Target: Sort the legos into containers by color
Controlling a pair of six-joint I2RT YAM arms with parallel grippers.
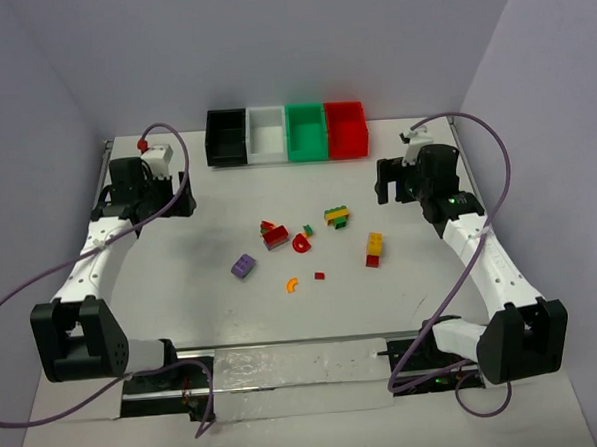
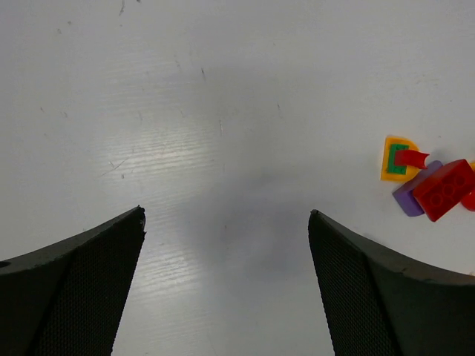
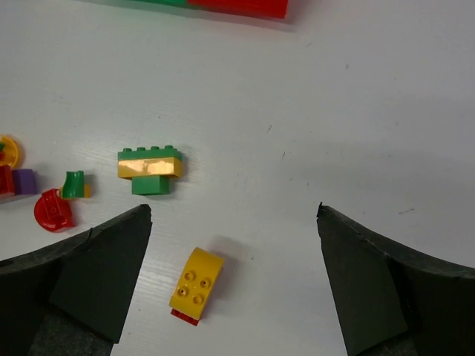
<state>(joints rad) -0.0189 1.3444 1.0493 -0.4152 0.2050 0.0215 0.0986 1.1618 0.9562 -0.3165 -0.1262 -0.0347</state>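
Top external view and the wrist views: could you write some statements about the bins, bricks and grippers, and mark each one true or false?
1. Left to right stand the black bin, white bin, green bin and red bin. True.
2. The left gripper holds the purple brick. False: it is open and empty; the brick lies on the table.
3. The yellow brick is joined to a red piece. True.
4. The right gripper is shut. False: it is open.

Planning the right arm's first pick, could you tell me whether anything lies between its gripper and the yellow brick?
Nothing visible does. The right gripper is open above bare table, and the yellow brick lies alone close by in the wrist view. The nearest other piece, the green-yellow stack, sits apart to one side.
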